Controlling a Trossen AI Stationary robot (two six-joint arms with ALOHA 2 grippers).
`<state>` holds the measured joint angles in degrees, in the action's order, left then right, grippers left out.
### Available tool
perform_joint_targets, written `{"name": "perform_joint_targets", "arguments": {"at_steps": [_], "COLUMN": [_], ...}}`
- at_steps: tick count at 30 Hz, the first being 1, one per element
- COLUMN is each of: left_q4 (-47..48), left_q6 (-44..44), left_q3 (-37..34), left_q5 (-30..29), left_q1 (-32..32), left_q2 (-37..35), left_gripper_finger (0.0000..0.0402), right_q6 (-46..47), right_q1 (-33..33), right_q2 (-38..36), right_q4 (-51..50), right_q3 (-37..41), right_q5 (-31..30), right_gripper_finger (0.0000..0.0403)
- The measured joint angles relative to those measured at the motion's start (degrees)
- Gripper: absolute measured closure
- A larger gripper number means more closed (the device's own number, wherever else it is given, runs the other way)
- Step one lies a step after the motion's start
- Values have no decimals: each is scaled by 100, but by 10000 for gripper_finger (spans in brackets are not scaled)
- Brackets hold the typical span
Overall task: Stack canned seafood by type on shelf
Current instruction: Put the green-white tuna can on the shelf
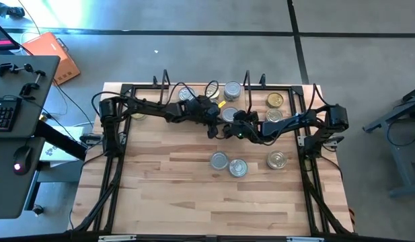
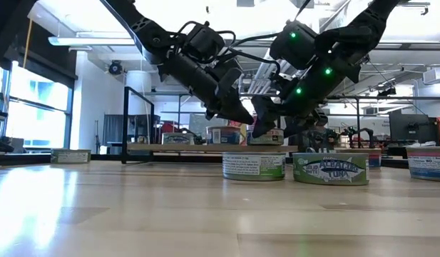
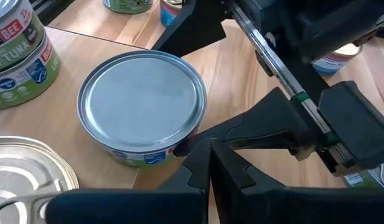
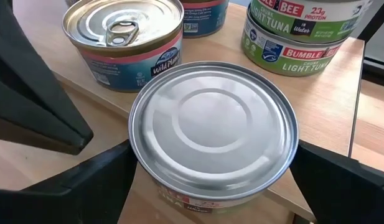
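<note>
We are looking down on the wooden table (image 1: pixel 194 195), with the shelf (image 1: pixel 194 89) sitting along its far edge, several tins lying on its board. Both arms are reaching in over the shelf's middle. The right gripper (image 4: pixel 210 186) is standing wide open, its fingers flanking a silver-topped tin (image 4: pixel 213 134) on the board's near edge, not yet squeezing it. The left gripper (image 3: pixel 207 165) is closed tight and holding nothing, its tips just beside that same tin. Farther along the board, a two-high stack of Bumble Bee tuna tins (image 4: pixel 304 28) is standing. Three loose tins (image 1: pixel 237 165) are lying on the table nearer us.
</note>
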<state>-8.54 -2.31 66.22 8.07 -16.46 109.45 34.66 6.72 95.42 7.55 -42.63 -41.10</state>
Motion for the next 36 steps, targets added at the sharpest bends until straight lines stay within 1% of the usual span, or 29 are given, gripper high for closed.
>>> {"name": "perform_joint_targets", "arguments": {"at_steps": [11, 29, 33, 36], "left_q4": [144, -157, -156, -61], "left_q6": [2, 48, 85, -55], "left_q3": [-2, -4, -4, -4], "left_q5": [-418, -499, -641, -731], "left_q1": [8, 8, 34, 45], "left_q2": [0, 251, 251, 226], "left_gripper_finger": [401, 401, 401, 401], "right_q6": [242, 290, 297, 299], "right_q1": [-123, -181, -184, -184], "right_q2": [0, 0, 0, 0], "right_q4": [-4, -125, -118, -114], "right_q3": [0, -4, -4, -4], "right_q5": [-69, -84, -85, -83], "right_gripper_finger": [9, 9, 9, 9]}}
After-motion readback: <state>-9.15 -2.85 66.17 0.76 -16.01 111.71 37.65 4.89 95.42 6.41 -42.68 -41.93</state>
